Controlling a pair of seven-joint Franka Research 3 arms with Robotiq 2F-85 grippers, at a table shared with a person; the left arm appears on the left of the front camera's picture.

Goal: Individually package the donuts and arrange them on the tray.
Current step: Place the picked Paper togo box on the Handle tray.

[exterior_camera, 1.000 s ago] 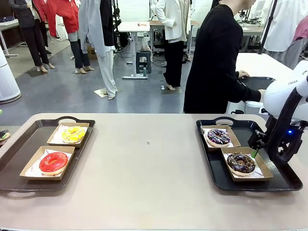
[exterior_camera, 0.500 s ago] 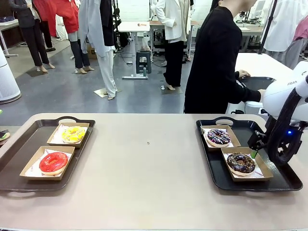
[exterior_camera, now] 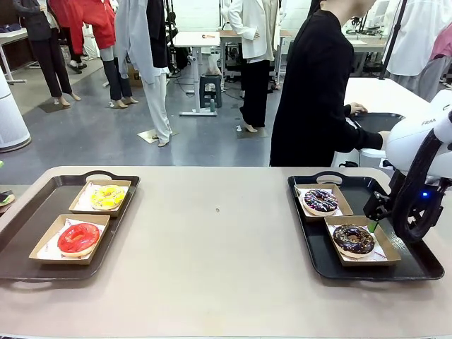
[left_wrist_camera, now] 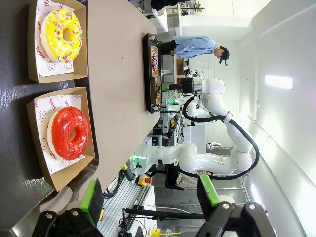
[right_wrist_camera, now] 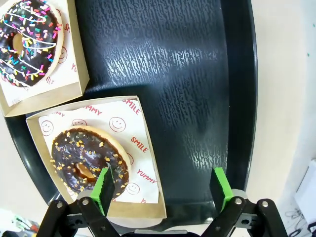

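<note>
Right wrist view showed the right gripper [right_wrist_camera: 160, 190] spread wide, holding nothing; the chocolate donut [right_wrist_camera: 89, 158] lay flat, hole upward, in its box [right_wrist_camera: 143, 148] just beyond one fingertip [right_wrist_camera: 103, 190].

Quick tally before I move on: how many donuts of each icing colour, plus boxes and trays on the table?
Yellow donut: 1
Red donut: 1
White-drizzled chocolate donut: 1
Chocolate sprinkled donut: 1
Cardboard boxes: 4, one under each donut
Trays: 2, left tray and right tray
Total: 10 things, 4 of them donuts
</note>
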